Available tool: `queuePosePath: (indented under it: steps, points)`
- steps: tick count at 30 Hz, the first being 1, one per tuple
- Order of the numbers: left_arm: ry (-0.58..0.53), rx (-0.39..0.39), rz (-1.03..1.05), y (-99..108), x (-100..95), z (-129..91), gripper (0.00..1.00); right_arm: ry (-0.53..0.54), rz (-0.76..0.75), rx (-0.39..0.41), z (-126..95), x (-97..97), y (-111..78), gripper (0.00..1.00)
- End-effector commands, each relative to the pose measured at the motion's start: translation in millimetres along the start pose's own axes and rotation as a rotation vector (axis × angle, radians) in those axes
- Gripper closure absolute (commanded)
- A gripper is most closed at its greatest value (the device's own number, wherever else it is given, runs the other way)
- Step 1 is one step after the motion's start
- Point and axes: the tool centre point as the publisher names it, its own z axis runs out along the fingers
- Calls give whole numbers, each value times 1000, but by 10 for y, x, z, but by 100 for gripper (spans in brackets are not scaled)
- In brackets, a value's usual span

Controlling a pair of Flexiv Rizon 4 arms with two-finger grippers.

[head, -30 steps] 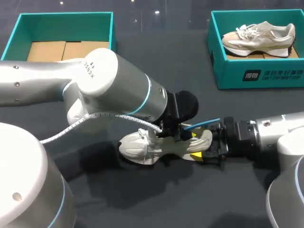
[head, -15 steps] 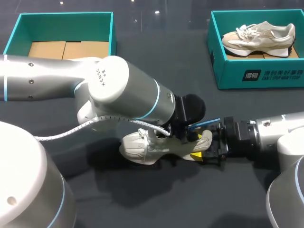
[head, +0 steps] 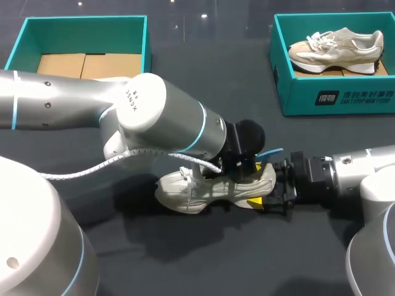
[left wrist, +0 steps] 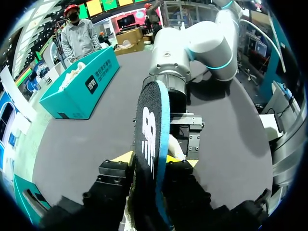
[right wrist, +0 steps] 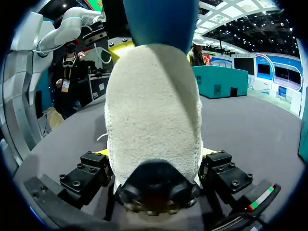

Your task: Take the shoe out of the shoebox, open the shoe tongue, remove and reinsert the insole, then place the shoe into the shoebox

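**Insole pinched above the shoe, heel clamped**

At the far left of the tabletop [head: 203,259] stands the left box [head: 86,21], teal, open-topped, with only brown cardboard showing inside.

Our left arm [head: 160,120] comes in from the left and reaches past the middle. Its wrist hangs over the rear half of the shoe [head: 203,188]. The shoe is pale and lies on the tabletop near the middle, toe to the left and heel to the right, well apart from both boxes.

The left end effector [left wrist: 159,161] is pressed onto the insole [left wrist: 150,144]. In the left wrist view the insole stands on edge between the two yellow tips, one tip against each face. Its top is black and its underside blue. From above, a blue end of it sticks out over the heel. We cannot tell how much of it sits inside the shoe.

Just to the right, the right end effector [head: 266,188] pinches the shoe's heel. The right wrist view shows a finger on each side of the heel, with the blue insole rising above it. Our right arm [head: 352,176] lies low along the tabletop, entering from the right.

At the far right stands the right box [head: 321,98], also teal. A second shoe [head: 336,49] lies inside it on its sole, toe to the left.
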Motion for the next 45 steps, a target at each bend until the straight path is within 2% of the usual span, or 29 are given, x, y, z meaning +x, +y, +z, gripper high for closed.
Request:
queuePosePath:
  steps: [1, 8, 14, 26, 31, 41, 45]
  points:
    - [9, 11, 1, 17, 0, 2, 100, 1, 1, 4, 15, -1, -7, 100]
    - [68, 35, -7, -62, -24, -79, 100, 1, 1, 4, 15, -1, -7, 100]
    - [123, 51, -10, -226, -89, -214, 100, 1, 1, 4, 15, -1, -7, 100]
    - [412, 101, -58, -755, -269, -474, 100, 1, 1, 4, 15, -1, -7, 100]
    - [527, 142, -33, -997, -307, -649, 100, 1, 1, 4, 15, -1, -7, 100]
    - [609, 247, 47, -1416, -295, -1124, 100, 1, 1, 4, 15, -1, -7, 100]
    - [609, 247, 47, -1416, -295, -1124, 100, 1, 1, 4, 15, -1, -7, 100]
